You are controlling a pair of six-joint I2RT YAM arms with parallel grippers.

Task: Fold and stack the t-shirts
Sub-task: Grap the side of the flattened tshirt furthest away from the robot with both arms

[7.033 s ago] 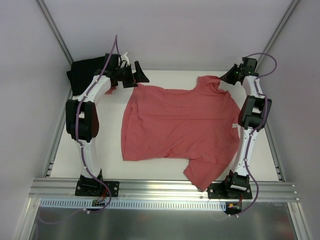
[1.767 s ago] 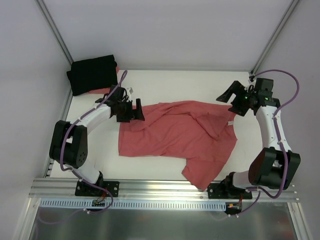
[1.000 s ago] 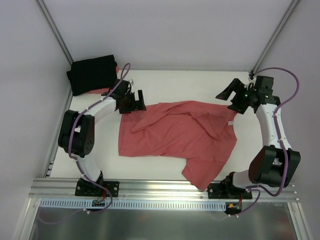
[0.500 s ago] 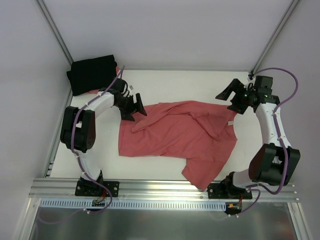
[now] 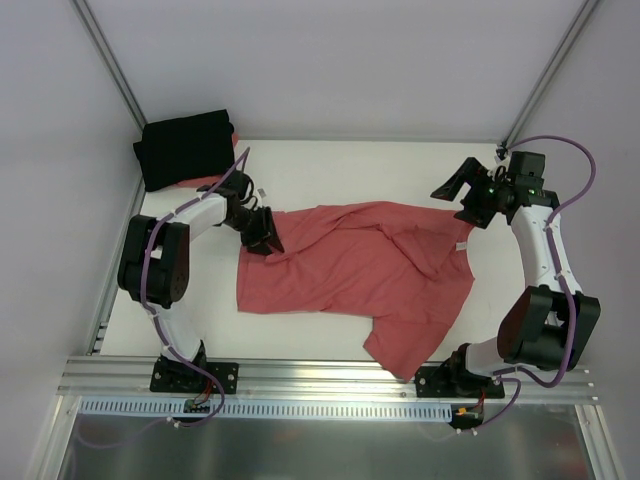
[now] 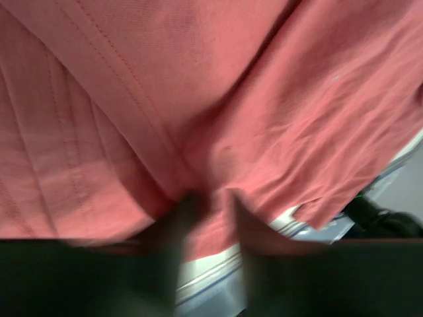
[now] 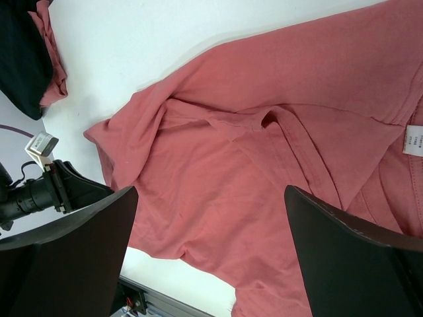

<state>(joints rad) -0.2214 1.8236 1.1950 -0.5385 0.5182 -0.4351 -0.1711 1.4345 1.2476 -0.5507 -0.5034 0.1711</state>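
Observation:
The coral-red t-shirt lies crumpled and partly folded across the white table, its white neck label at the right. My left gripper is down on the shirt's upper left edge. In the left wrist view its blurred fingers stand close together with a fold of the shirt pinched at their tips. My right gripper hovers open above the shirt's upper right corner, and nothing is between its fingers. The black t-shirt lies folded at the far left corner.
A bit of red cloth pokes out from under the black t-shirt. An aluminium rail runs along the near edge by the arm bases. Slanted frame posts rise at the far corners.
My left gripper has swung down onto the shirt's upper left edge and closed from wide open onto the cloth. The right arm has risen and its gripper has opened wide, and the shirt's lie has changed.

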